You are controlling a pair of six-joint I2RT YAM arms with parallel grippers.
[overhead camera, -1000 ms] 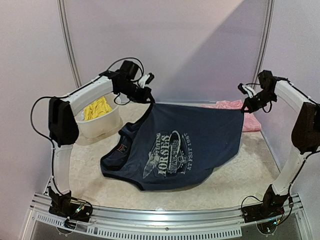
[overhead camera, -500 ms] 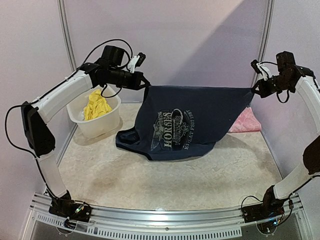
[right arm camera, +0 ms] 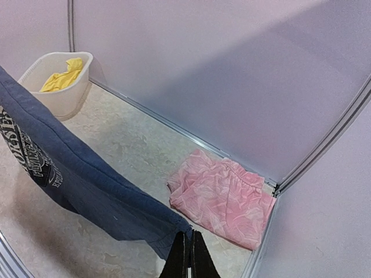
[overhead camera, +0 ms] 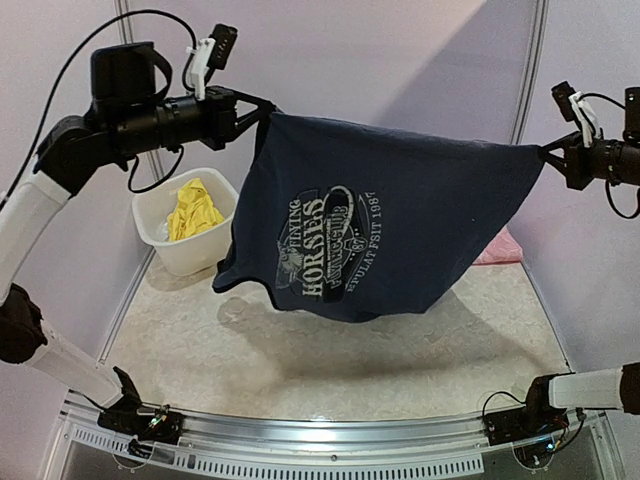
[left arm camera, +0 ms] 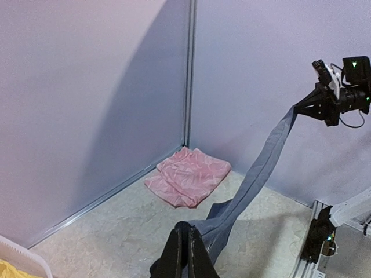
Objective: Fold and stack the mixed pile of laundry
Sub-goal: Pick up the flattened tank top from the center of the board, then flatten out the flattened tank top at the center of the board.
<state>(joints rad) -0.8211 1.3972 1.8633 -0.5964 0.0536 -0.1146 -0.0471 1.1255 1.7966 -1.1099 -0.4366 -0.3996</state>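
Tension spreads the navy top (overhead camera: 400, 215) mid-frame (probably flattening it for folding). Each corner sits clamped in closed jaws: left gripper (overhead camera: 268, 108) upper left, right gripper (overhead camera: 546, 153) far right.

The left hand (overhead camera: 262, 108) and right hand (overhead camera: 548, 152) rose — navy top (overhead camera: 370, 230) now hangs above the table (overhead camera: 300, 370).

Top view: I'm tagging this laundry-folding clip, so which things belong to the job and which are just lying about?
Job: navy horse-print top, pinched by left fingers and right fingers; folded pink piece; yellow piece in the white tub.
Just there: white tub; table.
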